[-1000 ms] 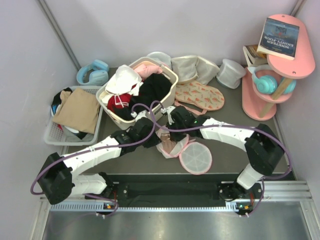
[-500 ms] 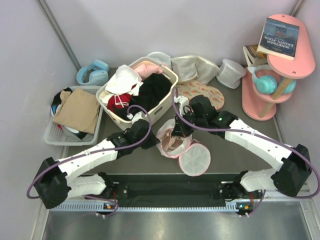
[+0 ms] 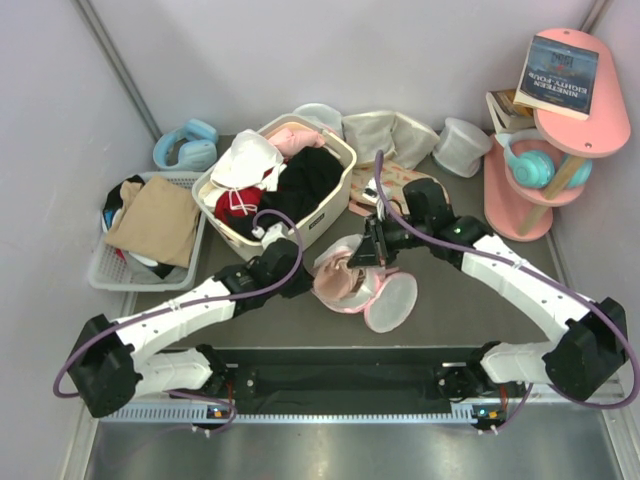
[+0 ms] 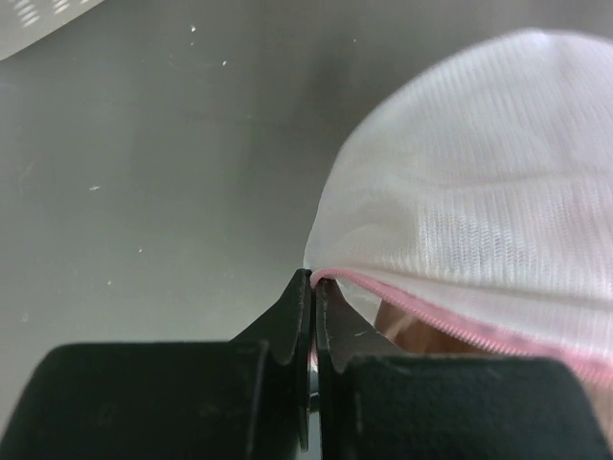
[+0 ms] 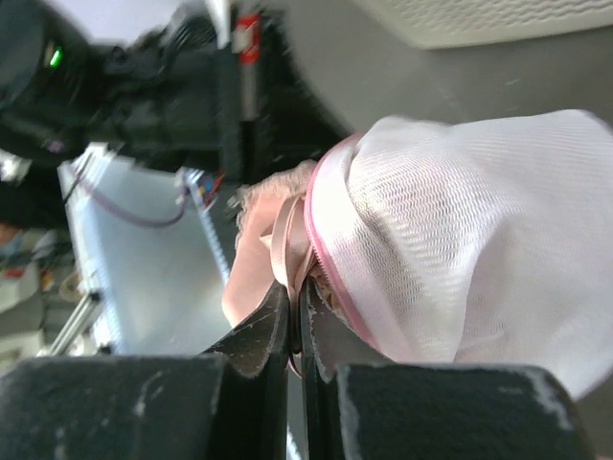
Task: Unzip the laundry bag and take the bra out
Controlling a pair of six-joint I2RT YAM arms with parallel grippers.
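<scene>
The laundry bag, white mesh with a pink zip rim, lies open in front of the arms and is tilted up. The pale pink bra bulges out of its open side. My left gripper is shut on the bag's pink rim; in the left wrist view my gripper pinches the rim of the bag. My right gripper is shut on a strap of the bra. In the right wrist view my gripper holds the bra beside the bag.
A cream laundry basket full of clothes stands behind the left gripper. A white crate is at the left, blue headphones behind it. A printed pink cloth, a white domed pouch and a pink shelf lie at back right.
My right gripper has moved up, pulling the bra strap. The bag has tipped up and its round flap has lifted. My left gripper has held its place on the rim.
</scene>
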